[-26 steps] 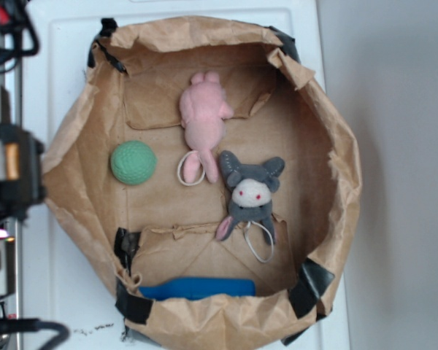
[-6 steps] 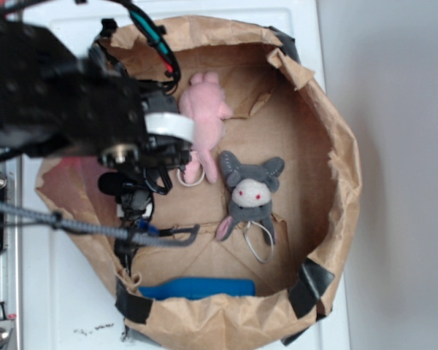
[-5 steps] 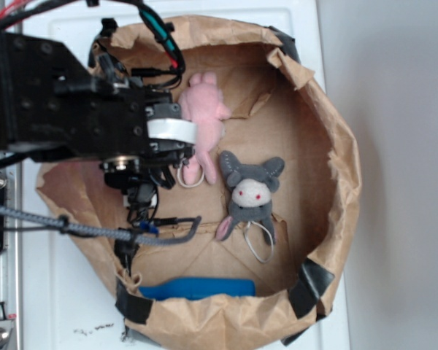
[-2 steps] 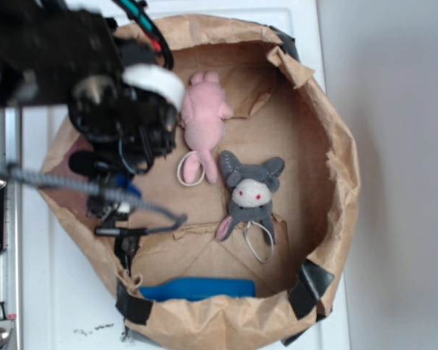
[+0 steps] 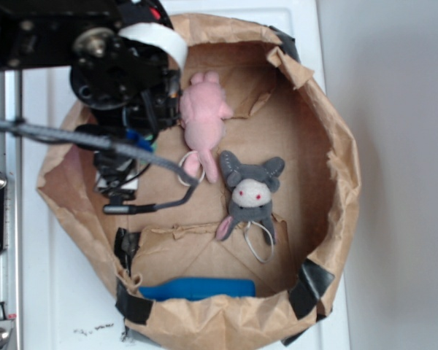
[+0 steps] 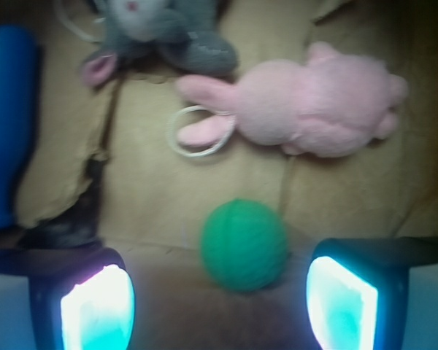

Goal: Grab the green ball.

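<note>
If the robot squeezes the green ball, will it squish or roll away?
The green ball looks knitted and soft, so it will probably squish a little. It is round, so a bump from one finger might roll it. The open gripper has a finger on each side, which should trap it.

Black robot arm reaches in from the upper left, wrist pointing downward. Its tool [image 6: 219, 302] hangs spread wide, two pale fingers [image 6: 96, 308] set well apart at the left and right, gripping nothing.
</note>
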`<state>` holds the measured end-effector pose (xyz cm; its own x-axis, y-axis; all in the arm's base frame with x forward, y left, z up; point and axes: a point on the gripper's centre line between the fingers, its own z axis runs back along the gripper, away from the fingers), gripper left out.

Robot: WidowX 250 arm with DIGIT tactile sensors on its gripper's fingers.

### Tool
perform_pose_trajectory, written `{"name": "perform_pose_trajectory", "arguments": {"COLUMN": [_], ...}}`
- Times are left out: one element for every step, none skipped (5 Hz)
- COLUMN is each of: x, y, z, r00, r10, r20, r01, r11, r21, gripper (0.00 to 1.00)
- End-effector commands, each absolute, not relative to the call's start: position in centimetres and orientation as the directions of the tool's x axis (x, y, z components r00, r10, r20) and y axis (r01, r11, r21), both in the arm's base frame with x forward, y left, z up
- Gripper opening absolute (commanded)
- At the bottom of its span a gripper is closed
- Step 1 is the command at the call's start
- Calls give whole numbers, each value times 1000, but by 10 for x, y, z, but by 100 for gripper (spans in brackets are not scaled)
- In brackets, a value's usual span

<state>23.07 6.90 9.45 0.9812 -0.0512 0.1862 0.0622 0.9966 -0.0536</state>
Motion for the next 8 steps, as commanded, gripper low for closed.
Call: {"name": "perform_pose_trajectory", "arguments": {"x": [257,259,256,244,229,231,232,235], "y": [54,50,47,41,37,41,43,44], "z": [85,67,51,32,31,36,45,64], "r00": [971,972,974,974,966,971,970,965], "r10": [-72,-91,-114,-160,-201,-166,-159,-151], "r20": [227,215,196,163,163,174,184,213], "r01": [61,72,89,133,171,137,132,128], "r11": [997,993,987,977,969,977,980,985], "r21": [55,93,132,165,180,166,152,119], "gripper": [100,100,100,100,29,0,0,0]}}
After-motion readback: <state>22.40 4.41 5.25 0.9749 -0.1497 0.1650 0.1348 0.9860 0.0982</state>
